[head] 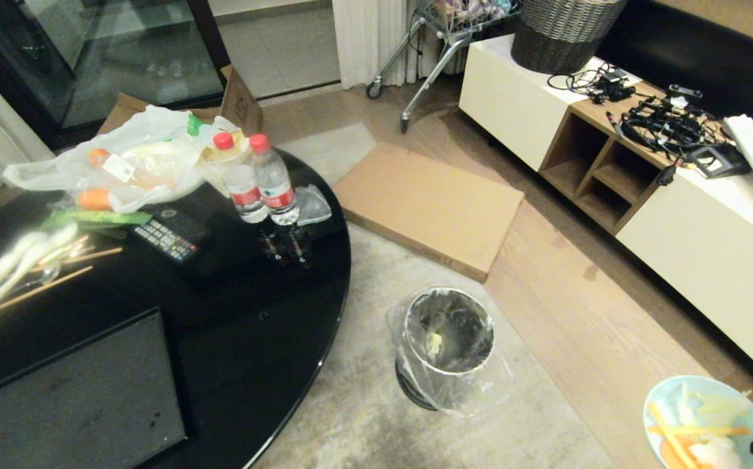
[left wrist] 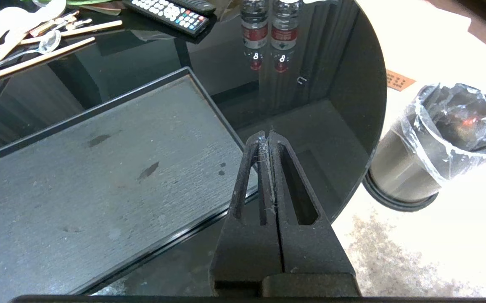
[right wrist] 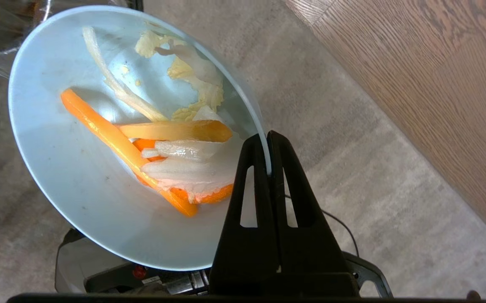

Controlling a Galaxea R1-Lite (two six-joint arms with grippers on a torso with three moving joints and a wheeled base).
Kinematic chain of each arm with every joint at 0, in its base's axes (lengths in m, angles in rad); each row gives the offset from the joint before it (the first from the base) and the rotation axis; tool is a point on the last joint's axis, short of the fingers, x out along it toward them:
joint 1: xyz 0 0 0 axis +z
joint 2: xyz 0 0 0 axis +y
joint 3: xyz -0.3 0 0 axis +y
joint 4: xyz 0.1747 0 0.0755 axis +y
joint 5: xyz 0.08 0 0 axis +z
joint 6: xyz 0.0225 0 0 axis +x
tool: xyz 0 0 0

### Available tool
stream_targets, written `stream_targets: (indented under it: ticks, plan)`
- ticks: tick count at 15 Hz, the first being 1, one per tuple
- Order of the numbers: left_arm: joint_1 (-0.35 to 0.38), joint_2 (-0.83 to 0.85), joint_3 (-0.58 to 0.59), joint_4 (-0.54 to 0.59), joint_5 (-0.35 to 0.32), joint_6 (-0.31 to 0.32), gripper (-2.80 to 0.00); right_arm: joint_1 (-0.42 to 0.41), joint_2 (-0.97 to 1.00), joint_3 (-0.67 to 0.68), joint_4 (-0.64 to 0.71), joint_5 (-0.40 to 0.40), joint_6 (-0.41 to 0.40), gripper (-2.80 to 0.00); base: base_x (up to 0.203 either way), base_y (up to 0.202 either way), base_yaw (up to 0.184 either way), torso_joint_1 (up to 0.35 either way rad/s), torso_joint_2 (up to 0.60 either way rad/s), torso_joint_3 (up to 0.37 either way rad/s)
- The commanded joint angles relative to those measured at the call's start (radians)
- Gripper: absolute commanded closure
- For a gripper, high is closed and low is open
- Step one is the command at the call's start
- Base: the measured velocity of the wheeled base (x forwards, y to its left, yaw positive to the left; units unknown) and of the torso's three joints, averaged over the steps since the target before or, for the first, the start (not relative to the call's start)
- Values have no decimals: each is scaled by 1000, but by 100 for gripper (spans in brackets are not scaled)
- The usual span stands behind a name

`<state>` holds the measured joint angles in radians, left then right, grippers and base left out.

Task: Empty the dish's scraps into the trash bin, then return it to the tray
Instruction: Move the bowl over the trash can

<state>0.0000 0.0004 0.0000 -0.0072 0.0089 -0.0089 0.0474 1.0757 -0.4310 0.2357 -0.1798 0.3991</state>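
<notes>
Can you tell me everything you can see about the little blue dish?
The dish is a small, round, shallow bowl, pale blue-white, smooth and glossy. The right gripper is shut on its rim, holding it above the floor, off to the right of the trash bin and not yet over it. The scraps are in it: orange carrot strips and pale yellow-white peelings, lying mostly on the side near the gripper. The head view shows only part of it, at the lower right corner.
</notes>
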Motion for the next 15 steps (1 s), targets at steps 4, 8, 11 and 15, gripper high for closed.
stream_targets:
  ticks: [4, 8, 11, 15]
  plan:
    - [2, 0, 0, 0, 0, 0, 0, 2, 4, -15, 5, -1, 4, 0, 0, 0, 0, 0, 0, 0]
    - [0, 0, 0, 0, -1, 0, 0, 0, 3, -17, 11, -1, 4, 0, 0, 0, 0, 0, 0, 0]
    - [0, 0, 0, 0, 0, 0, 0, 0, 1, -9, 13, 0, 6, 0, 0, 0, 0, 0, 0, 0]
    - [0, 0, 0, 0, 0, 0, 0, 0, -3, 3, 16, 0, 6, 0, 0, 0, 0, 0, 0, 0]
